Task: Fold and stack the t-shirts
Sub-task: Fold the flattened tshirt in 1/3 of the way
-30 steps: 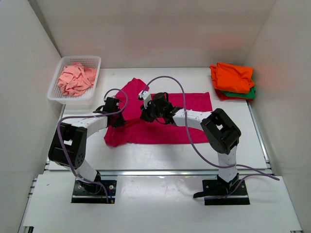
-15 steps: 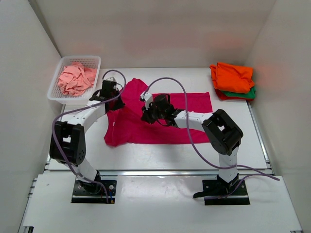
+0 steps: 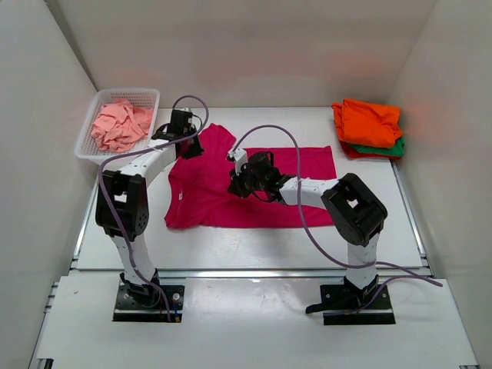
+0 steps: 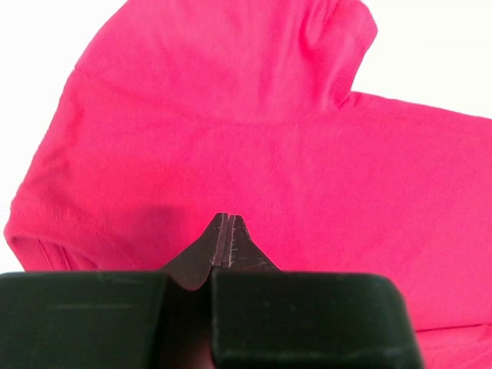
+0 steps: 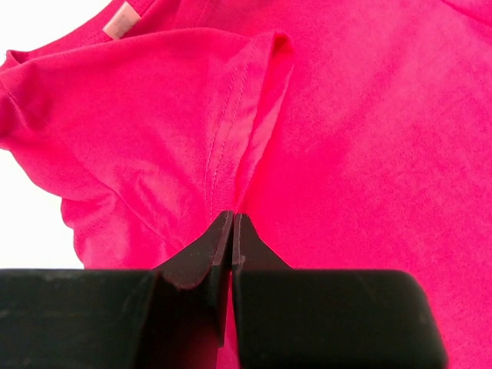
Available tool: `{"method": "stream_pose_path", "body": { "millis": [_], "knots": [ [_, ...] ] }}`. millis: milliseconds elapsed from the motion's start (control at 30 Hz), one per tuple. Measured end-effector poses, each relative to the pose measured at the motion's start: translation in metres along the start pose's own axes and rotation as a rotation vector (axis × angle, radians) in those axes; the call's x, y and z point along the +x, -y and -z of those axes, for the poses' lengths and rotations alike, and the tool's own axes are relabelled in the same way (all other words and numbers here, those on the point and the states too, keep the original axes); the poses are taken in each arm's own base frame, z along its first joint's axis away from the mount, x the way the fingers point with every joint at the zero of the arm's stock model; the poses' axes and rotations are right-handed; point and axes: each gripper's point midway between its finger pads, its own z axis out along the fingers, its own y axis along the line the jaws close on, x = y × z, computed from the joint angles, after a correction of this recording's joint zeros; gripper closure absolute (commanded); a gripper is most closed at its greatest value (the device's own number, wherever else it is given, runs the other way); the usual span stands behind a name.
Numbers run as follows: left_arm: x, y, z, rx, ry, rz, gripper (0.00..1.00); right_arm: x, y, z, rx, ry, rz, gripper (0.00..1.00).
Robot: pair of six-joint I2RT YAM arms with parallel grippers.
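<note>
Magenta-pink t-shirt [image 3: 207, 200] spread, left gripper [image 3: 191, 147] at far-left edge, open table [image 3: 254, 246] around

Your top view looks down from behind the arms over the whole table [image 3: 254, 250]. Your wrist views sit close behind the left pincer [image 4: 224, 231] and right pincer [image 5: 232, 231], facing the magenta-pink t-shirt [image 3: 215, 204] ahead, which all views share

We find a shirt [image 3: 223, 204] spread in the middle of the table [image 3: 231, 247]. Behind it, at the far left, a basket [image 3: 127, 91] holds a second shirt [image 3: 119, 127]; a stack [image 3: 370, 124] sits at the far right.
</note>
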Motion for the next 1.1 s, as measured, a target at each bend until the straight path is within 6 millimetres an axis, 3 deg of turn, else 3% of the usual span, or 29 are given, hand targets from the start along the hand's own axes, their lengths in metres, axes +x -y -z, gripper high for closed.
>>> {"method": "stream_pose_path", "body": {
  "millis": [100, 233, 267, 300, 333, 433, 567, 633, 833, 1100],
  "knots": [
    [-0.009, 0.004, -0.002, 0.007, 0.016, -0.006, 1.0, 0.001, 0.002, 0.001, 0.004, -0.002, -0.006, 1.0],
    [-0.005, 0.0, -0.007, -0.001, -0.005, -0.011, 0.98, 0.002, 0.002, 0.001, 0.004, -0.003, -0.008, 1.0],
    [-0.001, -0.001, -0.008, -0.004, -0.019, -0.014, 0.91, 0.002, 0.004, 0.001, 0.007, -0.002, -0.009, 1.0],
    [0.004, -0.003, -0.009, -0.005, -0.03, -0.018, 0.75, 0.001, 0.004, 0.001, 0.007, -0.001, -0.011, 1.0],
    [0.011, -0.006, -0.009, -0.006, -0.044, -0.022, 0.66, 0.002, 0.005, 0.001, 0.008, -0.002, -0.012, 1.0],
    [0.05, -0.024, -0.006, -0.022, -0.119, -0.011, 0.57, 0.001, 0.008, 0.002, 0.013, -0.001, -0.016, 1.0],
    [0.104, -0.051, 0.012, -0.07, -0.229, -0.007, 0.6, 0.001, 0.008, 0.002, 0.014, 0.0, -0.016, 1.0],
    [0.113, -0.058, 0.021, -0.091, -0.25, -0.015, 0.63, 0.001, 0.008, 0.002, 0.013, 0.0, -0.016, 1.0],
    [0.108, -0.062, 0.042, -0.104, -0.209, -0.04, 0.63, 0.005, 0.007, 0.002, 0.013, -0.005, -0.023, 1.0],
    [0.114, -0.084, 0.064, -0.147, -0.188, -0.039, 0.63, 0.014, 0.006, 0.003, 0.012, -0.02, -0.034, 1.0]
  ]
}}
